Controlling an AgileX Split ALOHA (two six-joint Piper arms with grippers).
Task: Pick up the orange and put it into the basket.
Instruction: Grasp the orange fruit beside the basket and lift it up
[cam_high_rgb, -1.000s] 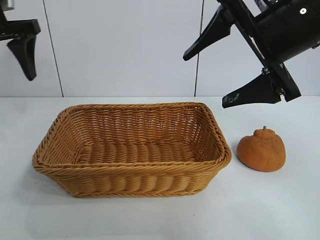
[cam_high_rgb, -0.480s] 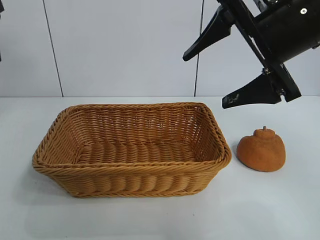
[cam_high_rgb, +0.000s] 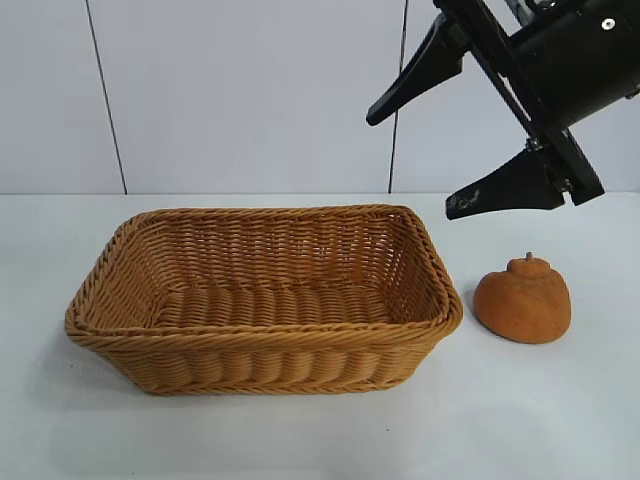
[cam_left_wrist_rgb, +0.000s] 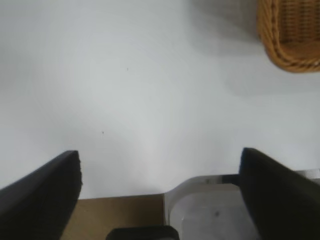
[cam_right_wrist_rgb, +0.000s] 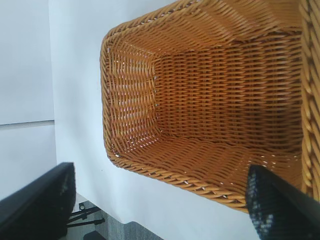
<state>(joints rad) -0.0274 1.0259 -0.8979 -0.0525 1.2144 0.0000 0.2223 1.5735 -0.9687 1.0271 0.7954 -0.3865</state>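
The orange (cam_high_rgb: 522, 300) is sitting on the white table (cam_high_rgb: 560, 420), knob up, just off the basket's right end, close to it but not touching as far as I can tell. Nothing is gripping it.

The basket (cam_high_rgb: 262, 352) is lying lengthwise across the middle of the table, and it's showing only bare weave inside. The right wrist view is looking straight down into the basket (cam_right_wrist_rgb: 150, 100), with the braided rim running around it.

The right gripper (cam_high_rgb: 420, 150) is hanging in the air above the basket's right end and up-left of the orange, with its two black fingers (cam_high_rgb: 500, 188) spread wide, holding nothing.

The left gripper (cam_left_wrist_rgb: 160, 185) isn't showing in the exterior view at all. Its own wrist camera has the fingers (cam_left_wrist_rgb: 40, 195) spread well apart over bare table (cam_left_wrist_rgb: 150, 75), with one corner of the basket (cam_left_wrist_rgb: 292, 37) peeking in, kind of blurry.
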